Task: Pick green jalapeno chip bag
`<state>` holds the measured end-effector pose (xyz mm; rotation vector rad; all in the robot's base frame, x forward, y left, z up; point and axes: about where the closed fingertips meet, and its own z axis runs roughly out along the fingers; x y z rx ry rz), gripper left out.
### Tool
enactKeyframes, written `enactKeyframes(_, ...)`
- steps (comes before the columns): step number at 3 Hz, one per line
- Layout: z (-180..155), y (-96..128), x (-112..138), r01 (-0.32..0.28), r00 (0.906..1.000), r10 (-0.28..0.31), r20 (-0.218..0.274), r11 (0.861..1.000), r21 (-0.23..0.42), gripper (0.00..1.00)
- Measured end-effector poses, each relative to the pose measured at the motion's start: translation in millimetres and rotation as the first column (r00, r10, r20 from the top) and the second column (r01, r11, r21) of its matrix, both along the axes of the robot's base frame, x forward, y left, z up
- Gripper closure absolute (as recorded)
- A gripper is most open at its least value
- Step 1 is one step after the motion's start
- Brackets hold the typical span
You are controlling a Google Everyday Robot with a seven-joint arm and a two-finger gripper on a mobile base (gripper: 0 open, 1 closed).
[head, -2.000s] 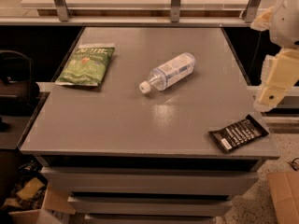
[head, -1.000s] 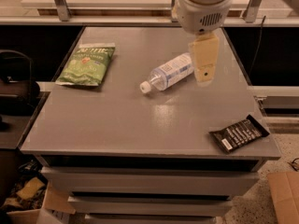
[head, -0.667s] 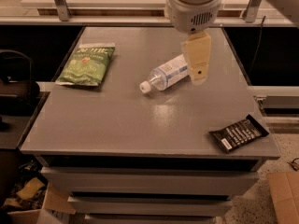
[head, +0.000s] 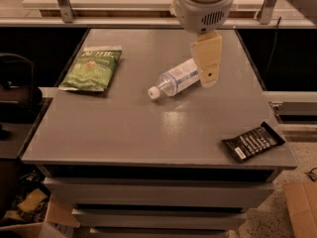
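The end effector [head: 208, 63] was seen by the bottle [head: 174, 79], its grip state untellable. The green jalapeno chip bag [head: 92, 67] was seen flat at the surface's [head: 148, 133] far left; a centred descent there was advised.

No legible txt on green jalapeno chip bag [head: 91, 68]; gripper [head: 208, 77] by bottle [head: 173, 82].

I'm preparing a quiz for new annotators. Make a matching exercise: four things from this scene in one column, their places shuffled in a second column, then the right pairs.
1. green jalapeno chip bag
2. water bottle
3. black wrapper
4. gripper

A. front right corner of the table
B. over the bottle's base end
C. back left
D. on its side, mid-table

Pairs: 1-C, 2-D, 3-A, 4-B
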<state>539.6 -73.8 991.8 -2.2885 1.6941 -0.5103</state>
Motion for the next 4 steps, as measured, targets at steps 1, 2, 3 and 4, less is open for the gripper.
enactKeyframes(1,14,40,15,-0.171,0.9829,0.174,0.060,0.984,-0.046,0.00)
enactKeyframes(2,15,86,31,-0.365,0.9253,0.375,0.057,0.920,-0.141,0.00)
enactKeyframes(3,-7,138,49,-0.513,0.8508,0.525,0.007,0.833,-0.208,0.00)
enactKeyframes(4,-7,137,49,-0.512,0.8513,0.525,0.008,0.834,-0.207,0.00)
